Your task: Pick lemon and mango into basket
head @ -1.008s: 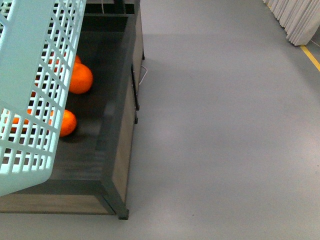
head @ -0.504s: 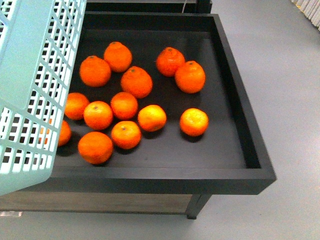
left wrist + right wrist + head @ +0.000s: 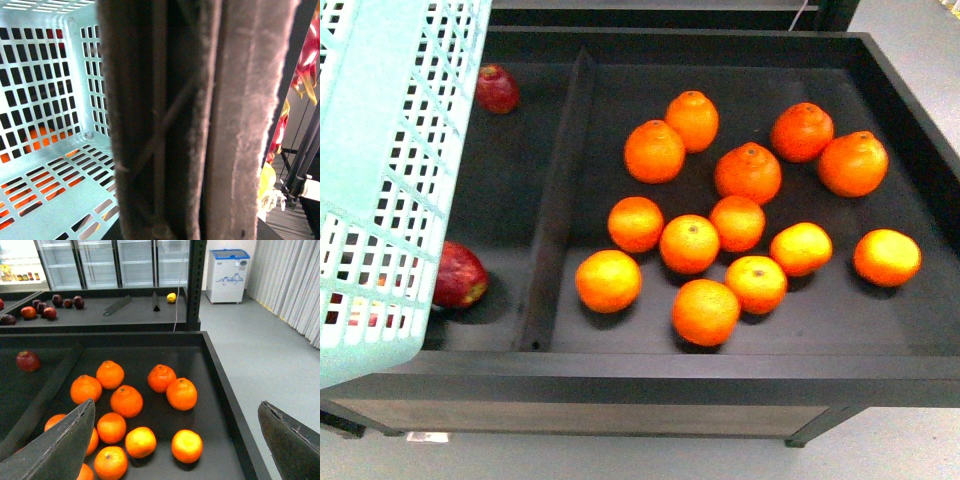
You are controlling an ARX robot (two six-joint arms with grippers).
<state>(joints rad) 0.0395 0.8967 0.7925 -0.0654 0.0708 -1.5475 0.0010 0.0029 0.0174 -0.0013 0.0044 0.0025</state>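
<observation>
The aqua basket (image 3: 380,170) hangs at the left of the front view, above the black tray's left compartment. In the left wrist view its slotted inside (image 3: 47,100) holds no fruit, and my left gripper's brown fingers fill the frame. My right gripper (image 3: 177,450) stands open above the oranges, with nothing between its fingers (image 3: 60,450). A small yellow fruit (image 3: 171,297) lies on the far shelf; I cannot tell whether it is the lemon. The mango is out of view.
A black tray (image 3: 650,365) holds several oranges (image 3: 690,243) right of a divider (image 3: 555,200), and two red apples (image 3: 458,275) left of it. Dark apples (image 3: 50,312) lie on the far shelf, left of a black post (image 3: 194,285). Grey floor (image 3: 260,345) lies to the right.
The front view has swung left: from the tray's corner and floor to the oranges, then to the divider and apples. The basket keeps its place in the picture.
</observation>
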